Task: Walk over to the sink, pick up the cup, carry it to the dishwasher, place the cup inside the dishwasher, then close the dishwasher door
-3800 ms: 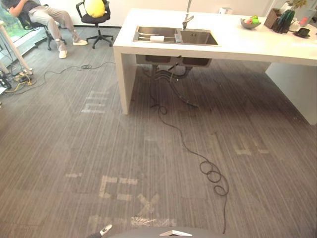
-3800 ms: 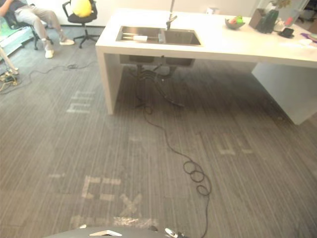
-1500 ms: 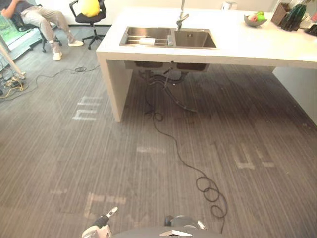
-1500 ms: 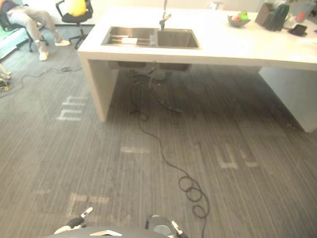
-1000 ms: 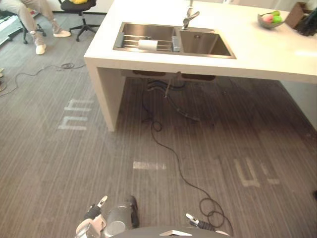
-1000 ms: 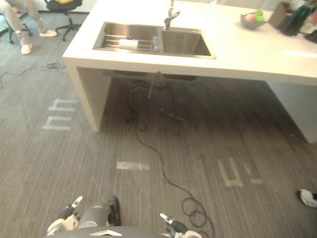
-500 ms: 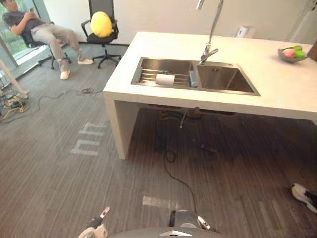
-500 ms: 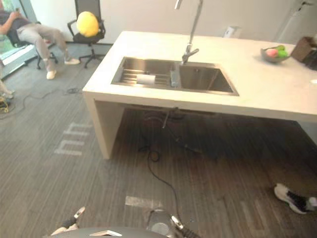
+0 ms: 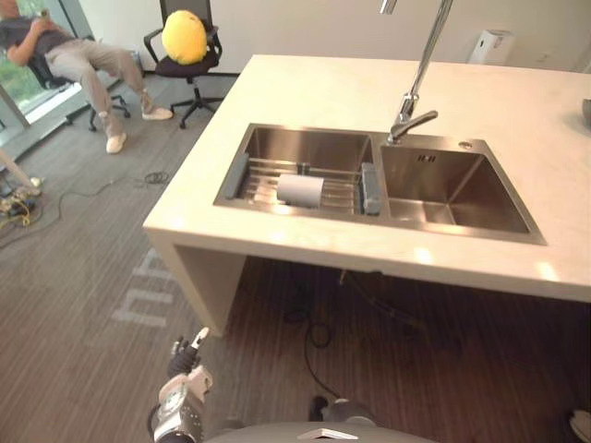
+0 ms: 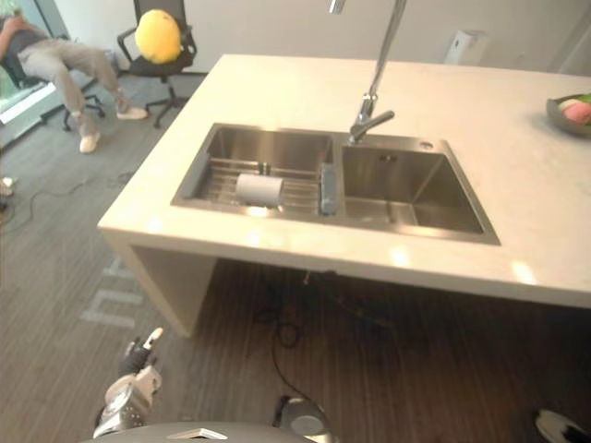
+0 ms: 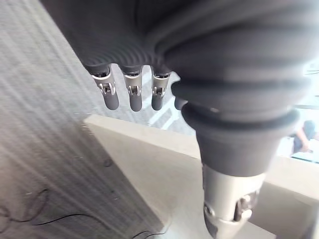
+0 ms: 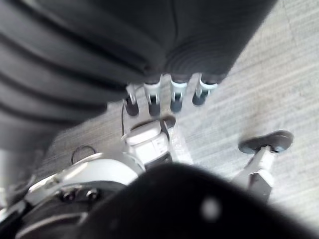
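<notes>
1. Left hand [image 9: 182, 386] hangs low at the robot's side over the grey carpet [image 9: 74, 277], its fingers [image 11: 130, 94] straight and relaxed, holding nothing
2. Right hand [image 12: 174, 99] hangs over the carpet as well, its fingers loosely extended and empty
3. White cup [image 9: 300, 190] lies on its side on a wire rack [image 9: 263, 180] across the left basin of the steel sink [image 9: 434, 175], well apart from both hands
4. Sink is set in a white counter [image 9: 323, 88] close in front of the robot, and a tall tap [image 9: 406, 109] rises behind the divider between the two basins
5. Bowl [image 10: 556, 105] of fruit [image 10: 578, 111] sits on the counter at the right edge, and a small white box [image 9: 489, 46] stands at the counter's far side
6. Person [image 9: 69, 55] sits at the far left, past the counter's corner, next to a black office chair [image 9: 189, 66] that bears a yellow cushion [image 9: 185, 35]
7. Shoe [image 10: 557, 426] shows on the carpet at the lower right
</notes>
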You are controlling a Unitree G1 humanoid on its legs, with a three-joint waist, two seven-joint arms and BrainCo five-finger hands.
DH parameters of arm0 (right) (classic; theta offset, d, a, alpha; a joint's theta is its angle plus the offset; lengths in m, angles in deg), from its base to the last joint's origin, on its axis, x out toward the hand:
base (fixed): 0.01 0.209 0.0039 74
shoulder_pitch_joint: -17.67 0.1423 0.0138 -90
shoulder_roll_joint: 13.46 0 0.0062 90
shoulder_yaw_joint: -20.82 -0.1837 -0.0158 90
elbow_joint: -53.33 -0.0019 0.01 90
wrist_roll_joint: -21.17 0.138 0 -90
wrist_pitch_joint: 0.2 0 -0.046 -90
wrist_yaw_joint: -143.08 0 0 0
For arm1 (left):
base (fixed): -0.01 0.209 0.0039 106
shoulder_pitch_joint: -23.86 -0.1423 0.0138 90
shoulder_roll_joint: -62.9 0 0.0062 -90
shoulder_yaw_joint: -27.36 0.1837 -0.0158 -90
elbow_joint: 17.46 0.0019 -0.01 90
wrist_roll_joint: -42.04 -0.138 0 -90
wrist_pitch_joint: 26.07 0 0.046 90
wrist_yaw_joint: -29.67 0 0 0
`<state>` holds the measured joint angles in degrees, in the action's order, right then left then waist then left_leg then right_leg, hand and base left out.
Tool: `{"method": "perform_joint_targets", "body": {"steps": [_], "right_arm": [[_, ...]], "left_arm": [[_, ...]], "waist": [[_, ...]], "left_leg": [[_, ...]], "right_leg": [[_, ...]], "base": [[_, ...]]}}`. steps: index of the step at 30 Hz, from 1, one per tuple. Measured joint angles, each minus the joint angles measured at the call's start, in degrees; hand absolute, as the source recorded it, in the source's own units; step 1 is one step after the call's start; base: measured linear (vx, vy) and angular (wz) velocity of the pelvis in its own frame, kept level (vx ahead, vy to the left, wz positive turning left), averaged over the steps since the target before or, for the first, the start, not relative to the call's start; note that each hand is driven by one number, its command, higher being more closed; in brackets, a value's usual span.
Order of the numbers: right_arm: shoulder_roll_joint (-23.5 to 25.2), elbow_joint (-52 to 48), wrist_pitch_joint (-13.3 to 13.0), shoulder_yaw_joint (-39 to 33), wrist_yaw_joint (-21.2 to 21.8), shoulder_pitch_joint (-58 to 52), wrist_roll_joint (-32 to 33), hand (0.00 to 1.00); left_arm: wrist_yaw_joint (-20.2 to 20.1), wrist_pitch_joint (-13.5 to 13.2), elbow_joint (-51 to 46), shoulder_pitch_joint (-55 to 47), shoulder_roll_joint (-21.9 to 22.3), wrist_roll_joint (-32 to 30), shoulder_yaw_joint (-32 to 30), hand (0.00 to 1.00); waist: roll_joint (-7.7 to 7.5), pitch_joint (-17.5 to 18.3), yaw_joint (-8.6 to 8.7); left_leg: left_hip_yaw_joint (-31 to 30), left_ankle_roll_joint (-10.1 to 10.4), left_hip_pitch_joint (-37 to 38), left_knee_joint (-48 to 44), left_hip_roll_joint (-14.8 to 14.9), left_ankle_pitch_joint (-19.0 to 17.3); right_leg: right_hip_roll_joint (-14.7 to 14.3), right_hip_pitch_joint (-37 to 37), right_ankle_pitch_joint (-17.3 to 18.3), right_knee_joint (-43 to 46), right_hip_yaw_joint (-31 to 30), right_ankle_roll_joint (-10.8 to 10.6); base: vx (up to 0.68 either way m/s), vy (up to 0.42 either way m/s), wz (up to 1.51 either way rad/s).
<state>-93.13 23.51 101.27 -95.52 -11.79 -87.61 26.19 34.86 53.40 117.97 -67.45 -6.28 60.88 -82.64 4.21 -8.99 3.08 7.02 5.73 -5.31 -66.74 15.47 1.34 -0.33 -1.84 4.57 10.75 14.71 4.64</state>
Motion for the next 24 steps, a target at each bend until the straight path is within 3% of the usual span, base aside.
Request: {"method": "perform_joint_targets", "body": {"steps": [1,3,5,7,8,9,10,12,13,16,17,19,21,23,24], "right_arm": [[0.4,1.1,0.0,-1.5,-0.1,0.2,-0.2,0.0],[0.3,1.5,0.0,-2.1,-0.1,0.1,-0.3,0.0],[0.3,1.4,0.1,-2.0,-0.1,0.2,-0.2,0.0],[0.4,1.0,0.0,-2.0,-0.4,0.1,0.2,0.0],[-0.2,0.6,-0.4,-2.4,-0.6,-0.8,1.3,0.0],[0.9,1.0,-0.5,-3.0,-0.8,-0.8,2.0,0.0],[2.0,1.6,-0.7,-3.1,-1.3,-0.8,2.2,0.0],[4.4,2.8,-2.8,-3.1,-3.0,-1.5,4.3,0.0],[4.8,3.1,-3.2,-3.0,-3.1,-2.0,5.0,0.0],[6.6,3.3,-5.2,-4.4,-3.3,-4.5,7.0,0.0],[6.8,3.6,-5.7,-6.6,-2.4,-7.6,7.6,0.0],[6.6,3.6,-6.2,-7.6,-2.4,-8.1,7.6,0.0],[6.5,3.6,-6.3,-7.7,-2.4,-8.1,8.0,0.0],[6.3,3.6,-6.3,-7.7,-2.4,-8.0,8.0,0.0],[6.3,3.7,-6.4,-7.8,-2.3,-8.1,7.9,0.0]], "left_arm": [[1.5,-0.6,-1.5,-0.4,-0.1,-0.4,1.3,0.0],[3.5,-1.4,-7.4,-1.5,-0.4,-1.1,5.3,0.0],[7.4,-1.3,-19.3,-3.1,-0.9,-0.9,9.1,0.0],[8.8,-1.6,-23.3,-8.8,-0.9,-2.3,10.8,0.0],[11.2,-1.4,-29.6,-12.8,-1.3,-4.3,12.7,0.0],[14.0,-0.1,-35.5,-15.9,-1.3,-5.9,13.1,0.0],[16.2,-0.1,-37.8,-16.6,-1.3,-6.6,13.3,0.0],[23.1,-0.2,-44.3,-20.3,-3.1,-13.6,15.5,0.0],[25.1,-0.2,-45.0,-21.1,-3.4,-15.1,15.9,0.0],[32.5,-0.4,-45.4,-22.2,-4.4,-19.0,16.7,0.0],[40.9,-2.3,-53.5,-17.9,-4.4,-19.2,15.3,0.0],[42.4,-4.2,-60.8,-9.0,-6.5,-19.0,9.5,0.0],[43.4,-4.7,-62.2,-3.2,-8.2,-19.0,4.4,0.0],[43.5,-4.5,-61.7,-1.7,-8.1,-18.3,0.8,0.0],[45.8,-4.7,-62.3,-1.7,-8.0,-18.6,-1.9,0.0]], "waist": [[-1.0,-0.3,-0.45],[-1.34,-0.3,-1.7],[-2.5,-0.2,-2.9],[-2.38,-0.2,-3.49],[-1.0,0.3,-4.33],[-2.5,0.8,-5.17],[-3.57,1.2,-5.64],[-7.23,2.3,-6.4],[-7.51,2.5,-6.35],[-8.24,5.0,-5.78],[-6.65,9.8,-5.14],[-6.46,12.1,-4.02],[-6.13,12.4,-2.63],[-5.66,12.3,-2.06],[-5.6,12.3,-2.42]], "left_leg": [[1.5,-1.9,-3.1,-1.0,0.1,-3.3],[3.9,-2.2,-7.1,5.4,-0.3,-7.4],[6.3,-2.2,-8.1,24.5,-2.5,-9.1],[4.4,-3.1,-6.4,39.6,-5.0,-5.1],[0.3,-1.2,-4.8,47.7,-5.1,2.7],[-2.5,1.1,-2.3,51.9,-7.0,-0.3],[-2.3,0.7,-1.7,54.1,-7.8,-0.7],[0.1,-0.4,1.6,60.6,-10.7,0.3],[0.7,-0.5,2.6,61.3,-10.9,0.3],[1.4,-0.5,3.0,62.0,-11.0,0.2],[1.0,-1.0,2.3,61.4,-11.0,-0.2],[1.0,-0.7,3.3,65.1,-11.5,2.0],[1.2,-0.9,5.2,69.3,-11.6,4.2],[2.4,-0.8,6.6,71.7,-11.7,5.3],[3.7,-0.7,6.8,71.8,-11.4,5.2]], "right_leg": [[0.8,-3.1,0.5,-2.0,-0.5,-0.2],[2.4,-5.9,0.4,-4.3,-2.5,-1.8],[6.1,-7.7,1.2,-5.4,-5.8,-4.6],[8.2,-8.1,2.9,-4.4,-7.6,-7.2],[7.9,-7.8,5.0,-2.8,-8.6,-10.0],[9.2,-6.8,5.9,-1.3,-9.3,-10.7],[10.0,-6.0,6.2,-0.7,-9.3,-11.1],[13.1,-5.2,5.6,0.1,-9.2,-12.7],[13.4,-5.4,5.3,0.0,-9.2,-13.3],[13.5,-6.2,5.0,-2.3,-8.4,-13.8],[13.1,-4.5,5.4,-4.1,-7.7,-12.2],[13.0,-4.2,3.6,-4.6,-7.7,-12.4],[12.8,-4.1,3.4,-4.6,-7.6,-12.2],[12.7,-3.8,3.7,-4.5,-7.9,-11.7],[12.9,-3.1,3.8,-4.3,-7.6,-11.5]], "base": [[0.41,0.013,-0.4],[0.2,0.045,-0.56],[-0.08,0.061,-0.7],[0.05,0.119,-0.5],[0.23,0.233,-0.26],[0.21,0.25,-0.14],[0.23,0.254,0.02],[0.17,0.183,-0.18],[0.11,0.092,-0.39],[-0.01,-0.008,-0.14],[-0.1,-0.088,0.11],[-0.06,-0.056,0.08],[-0.04,-0.03,-0.05],[-0.04,-0.024,-0.22],[-0.03,-0.013,-0.44]]}}
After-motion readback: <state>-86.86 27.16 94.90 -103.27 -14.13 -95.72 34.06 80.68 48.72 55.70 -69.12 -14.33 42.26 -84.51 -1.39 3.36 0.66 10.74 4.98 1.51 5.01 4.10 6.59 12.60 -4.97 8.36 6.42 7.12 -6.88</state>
